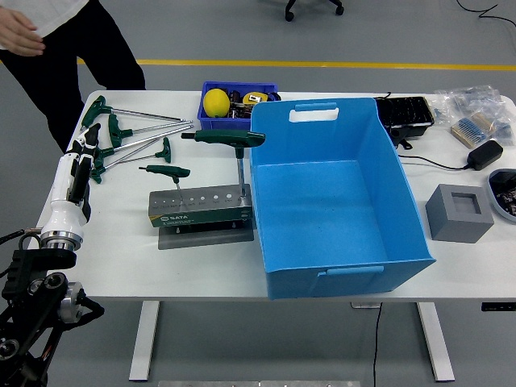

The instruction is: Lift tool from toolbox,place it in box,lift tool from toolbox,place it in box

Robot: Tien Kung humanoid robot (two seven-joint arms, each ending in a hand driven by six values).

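Note:
The grey-green toolbox stand (201, 208) sits on the white table left of the big blue box (330, 193). Two green T-handle tools stand upright in it: a small one (165, 171) at its left and a large one (226, 138) at its right, whose handle reaches the box's rim. Several more T-handle tools (129, 133) lie loose on the table at the far left. My left hand (87, 147) rests at the table's left edge, fingers relaxed and open, its tips right beside those loose tools' handles. The blue box looks empty inside.
A small blue bin (238, 101) with a yellow object stands behind the toolbox. Right of the box are a grey foam block (459, 211), a black tray (407, 113), a power adapter (484, 153) and plastic bags (476, 109). A person (48, 48) stands at the far left corner.

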